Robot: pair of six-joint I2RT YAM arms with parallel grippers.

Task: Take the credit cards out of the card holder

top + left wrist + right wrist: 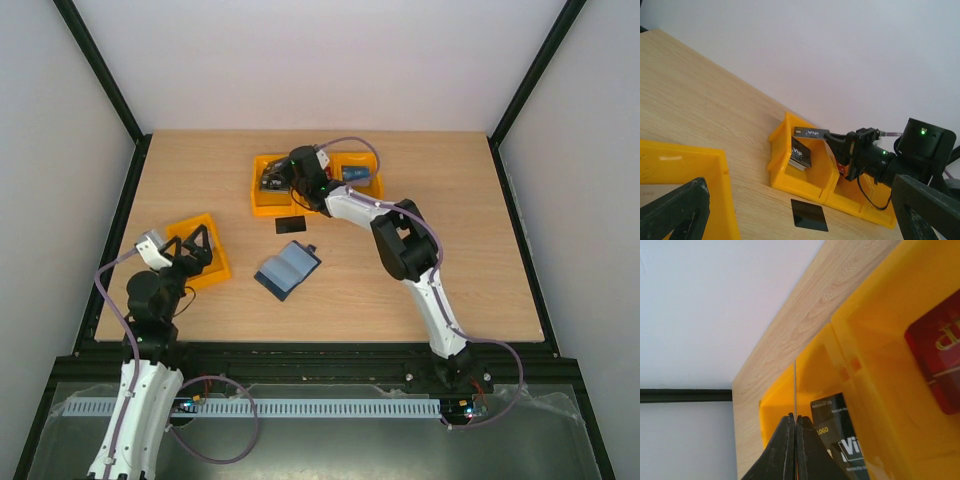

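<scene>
Fig. 1, seen from above. The card holder (288,270) lay open on the wooden table (450,250), roughly midway between the two arms. Its pale sleeves faced up and its small tab pointed toward the far side. A plain black card (291,224) lay flat on the table just beyond the holder, apart from it and just short of three orange bins standing side by side: the far left bin, the far middle bin and the far right bin (374,182).

Fig. 2, right arm. The right gripper (795,417) reached over the far left bin with its fingers pressed together on a dark card (810,132) lettered "VIP". The card was held above the bin, clear of its floor. The gripper's own camera saw this card only as a thin edge rising from the fingertips. A second dark card (801,155) lay inside the same bin. A red card (935,360) lay in the neighbouring bin.

Fig. 3, left arm. The left gripper (196,243) hung over a fourth orange bin (215,270) close to that arm's base, well apart from the holder. Its fingers (675,210) were spread wide.
</scene>
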